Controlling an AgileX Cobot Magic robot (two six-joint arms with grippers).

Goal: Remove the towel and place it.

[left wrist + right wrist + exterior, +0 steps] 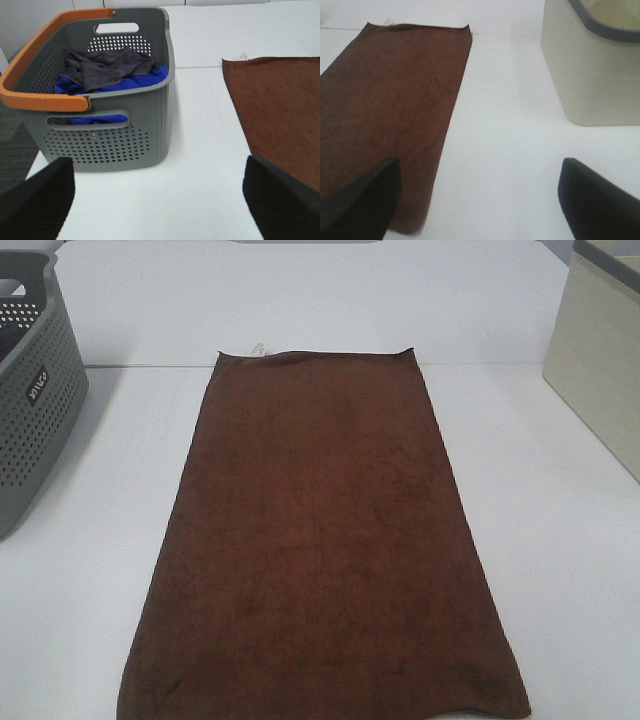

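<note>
Towel (320, 540) flat, spread along table (560, 540) middle, tag corner at far edge. Grey basket (115, 130) at left edge, beige bin (590, 75) at right. Left claw (160, 200) and right claw (480, 200) both wide open, holding nothing. Judgement: pinch both near corners together, lift evenly to avoid dragging or bunching.

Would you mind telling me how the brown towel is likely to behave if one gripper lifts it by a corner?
The towel lies flat with a slightly curled far edge, so it is probably limp and would drape rather than hold shape. Its nap looks like terry, so likely grippy, not slippery. Being long, most of it would probably drag across the table when lifted at one corner.
</note>
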